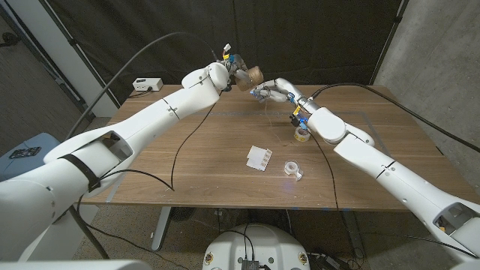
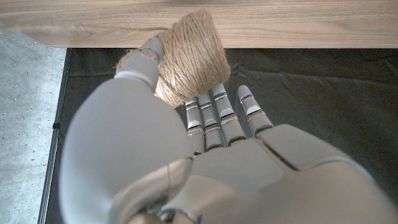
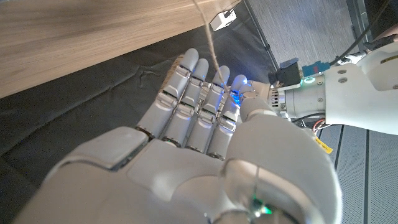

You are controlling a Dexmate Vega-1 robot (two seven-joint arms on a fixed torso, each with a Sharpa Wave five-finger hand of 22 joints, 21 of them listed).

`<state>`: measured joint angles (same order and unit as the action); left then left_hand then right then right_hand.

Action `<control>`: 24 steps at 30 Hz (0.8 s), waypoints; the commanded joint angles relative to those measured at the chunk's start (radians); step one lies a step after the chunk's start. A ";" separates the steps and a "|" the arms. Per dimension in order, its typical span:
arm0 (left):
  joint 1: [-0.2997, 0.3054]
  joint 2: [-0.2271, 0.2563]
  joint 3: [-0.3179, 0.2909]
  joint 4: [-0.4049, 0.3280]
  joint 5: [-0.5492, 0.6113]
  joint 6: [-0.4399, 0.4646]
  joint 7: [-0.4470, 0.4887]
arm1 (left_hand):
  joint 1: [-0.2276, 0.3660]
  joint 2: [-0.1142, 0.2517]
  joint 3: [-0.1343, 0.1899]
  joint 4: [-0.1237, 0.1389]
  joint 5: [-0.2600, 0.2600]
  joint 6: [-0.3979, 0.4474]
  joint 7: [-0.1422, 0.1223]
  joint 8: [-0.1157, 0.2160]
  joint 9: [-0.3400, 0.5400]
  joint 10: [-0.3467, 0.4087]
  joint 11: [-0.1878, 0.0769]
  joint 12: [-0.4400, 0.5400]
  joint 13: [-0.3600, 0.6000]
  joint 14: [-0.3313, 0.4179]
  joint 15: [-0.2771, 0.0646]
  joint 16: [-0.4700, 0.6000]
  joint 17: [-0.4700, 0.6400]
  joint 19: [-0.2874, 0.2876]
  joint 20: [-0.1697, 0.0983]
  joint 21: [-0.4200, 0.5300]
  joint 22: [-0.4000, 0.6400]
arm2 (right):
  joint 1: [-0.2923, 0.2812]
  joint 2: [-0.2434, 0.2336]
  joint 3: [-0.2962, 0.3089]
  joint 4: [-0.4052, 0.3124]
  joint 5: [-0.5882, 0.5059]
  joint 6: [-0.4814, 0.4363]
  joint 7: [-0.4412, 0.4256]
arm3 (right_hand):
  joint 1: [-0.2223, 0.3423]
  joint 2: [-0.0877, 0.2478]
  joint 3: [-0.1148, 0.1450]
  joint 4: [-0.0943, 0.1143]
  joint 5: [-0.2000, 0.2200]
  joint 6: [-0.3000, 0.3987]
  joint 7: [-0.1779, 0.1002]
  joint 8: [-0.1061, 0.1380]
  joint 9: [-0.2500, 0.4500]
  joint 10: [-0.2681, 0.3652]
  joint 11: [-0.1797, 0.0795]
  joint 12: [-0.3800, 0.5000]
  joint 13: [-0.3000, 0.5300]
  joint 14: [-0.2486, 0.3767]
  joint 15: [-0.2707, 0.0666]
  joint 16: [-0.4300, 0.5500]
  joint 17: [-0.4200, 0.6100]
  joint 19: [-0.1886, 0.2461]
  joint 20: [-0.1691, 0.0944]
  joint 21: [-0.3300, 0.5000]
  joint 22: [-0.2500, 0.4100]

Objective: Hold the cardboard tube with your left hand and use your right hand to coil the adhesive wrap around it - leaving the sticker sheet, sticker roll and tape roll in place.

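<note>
We see the tube (image 2: 189, 59) as a short, fat cylinder wound all over in rough tan twine, fuzzy at the edges. In the left wrist view the left hand (image 2: 186, 168), smooth grey plastic, grips it between thumb and fingers. The head view shows this hand (image 1: 229, 71) holding the tube (image 1: 253, 75) in the air above the far edge of the wooden table (image 1: 225, 150).

The right hand (image 1: 270, 92) hovers just beside the tube. In the right wrist view a thin strand (image 3: 208, 37) runs up from the fingers of that hand (image 3: 205, 143), which lie close together; we cannot tell whether they pinch it.

On the table lie a white sticker sheet (image 1: 259, 157), a clear tape roll (image 1: 292, 169) near it, and a yellowish sticker roll (image 1: 303, 133) partly behind the right wrist.
</note>
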<state>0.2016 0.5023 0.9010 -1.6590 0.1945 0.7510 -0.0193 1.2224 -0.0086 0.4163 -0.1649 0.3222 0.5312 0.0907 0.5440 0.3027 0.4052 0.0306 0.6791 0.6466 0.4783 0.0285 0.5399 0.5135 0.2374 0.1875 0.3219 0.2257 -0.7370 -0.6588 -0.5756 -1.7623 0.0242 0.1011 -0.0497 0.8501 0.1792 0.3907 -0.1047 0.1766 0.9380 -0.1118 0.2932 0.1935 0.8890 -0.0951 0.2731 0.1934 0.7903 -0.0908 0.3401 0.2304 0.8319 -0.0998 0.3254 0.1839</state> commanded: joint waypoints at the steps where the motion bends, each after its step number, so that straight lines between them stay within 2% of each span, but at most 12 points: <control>1: -0.005 0.016 -0.001 -0.003 -0.011 -0.015 -0.020 | 0.038 0.111 0.002 0.005 0.021 0.040 0.024 0.035 0.082 0.013 0.000 0.007 0.086 0.002 0.006 0.005 0.006 -0.002 -0.001 0.004 0.001 | -0.012 -0.027 0.010 -0.041 0.006 0.000 0.037 | -0.003 0.002 0.007 0.002 0.001 0.012 0.006 -0.004 0.004 0.013 -0.001 -0.002 0.005 0.009 -0.125 -0.002 0.004 0.010 -0.074 0.008 0.004; 13: -0.033 0.014 0.024 0.035 0.014 -0.066 -0.054 | 0.035 0.110 -0.001 0.005 0.021 0.041 0.020 0.031 0.082 0.011 -0.002 0.007 0.089 -0.005 0.002 0.005 0.007 -0.003 -0.002 0.004 0.001 | -0.005 -0.049 0.026 -0.044 0.070 0.067 0.117 | 0.000 0.003 0.008 -0.001 0.000 0.017 0.009 -0.007 0.006 0.027 0.000 -0.003 0.007 0.024 -0.127 0.008 0.014 0.017 -0.072 0.012 0.005; 24: -0.020 -0.001 0.007 0.061 -0.004 -0.118 -0.069 | 0.034 0.108 -0.002 0.004 0.021 0.043 0.014 0.029 0.081 0.009 -0.008 0.005 0.089 -0.003 0.001 0.005 0.006 -0.004 -0.007 0.005 0.001 | 0.000 -0.045 0.045 -0.032 0.125 0.129 0.157 | 0.001 0.004 0.010 -0.002 -0.001 0.024 0.010 -0.009 0.008 0.037 0.004 -0.004 0.009 0.039 -0.126 0.017 0.023 0.029 -0.075 0.018 0.006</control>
<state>0.1769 0.5112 0.9186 -1.6237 0.2042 0.6799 -0.0681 1.2224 -0.0086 0.4161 -0.1651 0.3223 0.5316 0.0906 0.5440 0.3027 0.4073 0.0282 0.6806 0.6466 0.4783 0.0285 0.5401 0.5172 0.2338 0.1838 0.3216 0.2255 -0.7397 -0.7001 -0.5492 -1.8010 0.0940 0.1772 0.0627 0.8503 0.1791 0.3934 -0.1076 0.1766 0.9485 -0.1007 0.2870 0.1981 0.9161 -0.0932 0.2731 0.1981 0.8153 -0.0979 0.3492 0.2489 0.8516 -0.1055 0.3339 0.1842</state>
